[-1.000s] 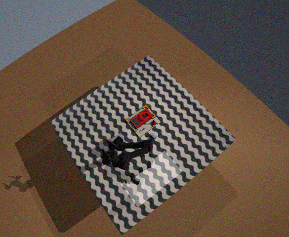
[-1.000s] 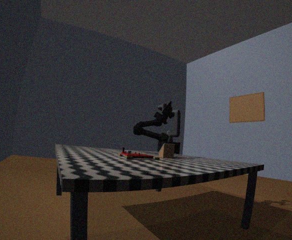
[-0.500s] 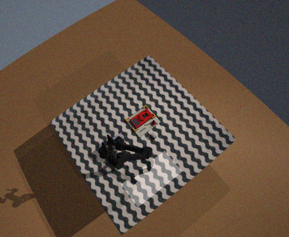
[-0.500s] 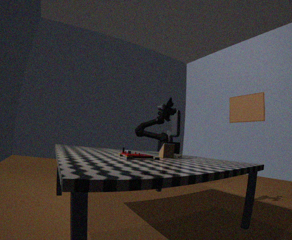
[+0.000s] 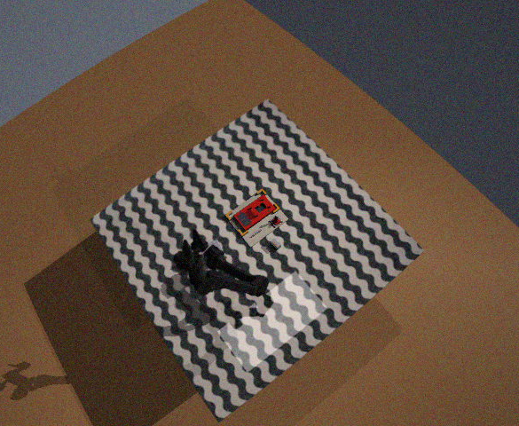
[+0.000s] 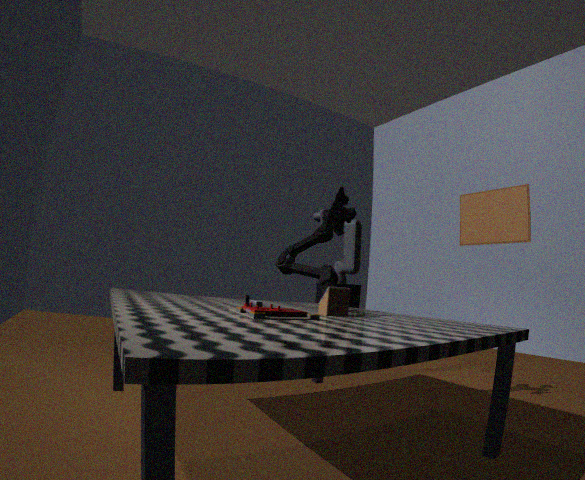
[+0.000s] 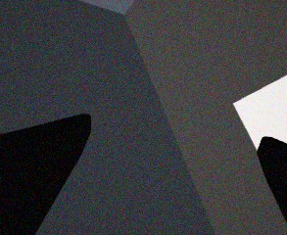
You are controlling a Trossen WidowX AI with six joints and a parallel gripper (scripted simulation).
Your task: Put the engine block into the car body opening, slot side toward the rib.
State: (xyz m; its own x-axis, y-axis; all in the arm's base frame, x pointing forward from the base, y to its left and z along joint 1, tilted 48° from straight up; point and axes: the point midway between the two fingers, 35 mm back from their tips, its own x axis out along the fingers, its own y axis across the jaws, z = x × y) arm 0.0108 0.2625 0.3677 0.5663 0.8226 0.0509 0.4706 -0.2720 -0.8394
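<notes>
The red car body (image 5: 250, 215) (image 6: 282, 311) lies on a pale tray (image 5: 258, 237) with orange corner pieces. A dark opening (image 5: 260, 208) shows toward one end and a grey panel (image 5: 244, 218) at the other. The engine block, its slot side and the rib are too small to tell apart, so its seating cannot be judged. My gripper (image 5: 191, 239) (image 7: 173, 133) is open and empty. In the exterior view it is raised high above the table, well away from the car body, and points upward. The wrist view shows only walls, ceiling and a bright panel between and behind the fingers.
A small red and black piece (image 5: 276, 221) lies on the tray beside the car body. A small pale block (image 5: 275, 243) stands near the tray's edge. A tan wedge-shaped block (image 6: 334, 301) stands beside the car body in the exterior view. The wavy-striped table (image 5: 342, 220) (image 6: 189, 335) carries everything.
</notes>
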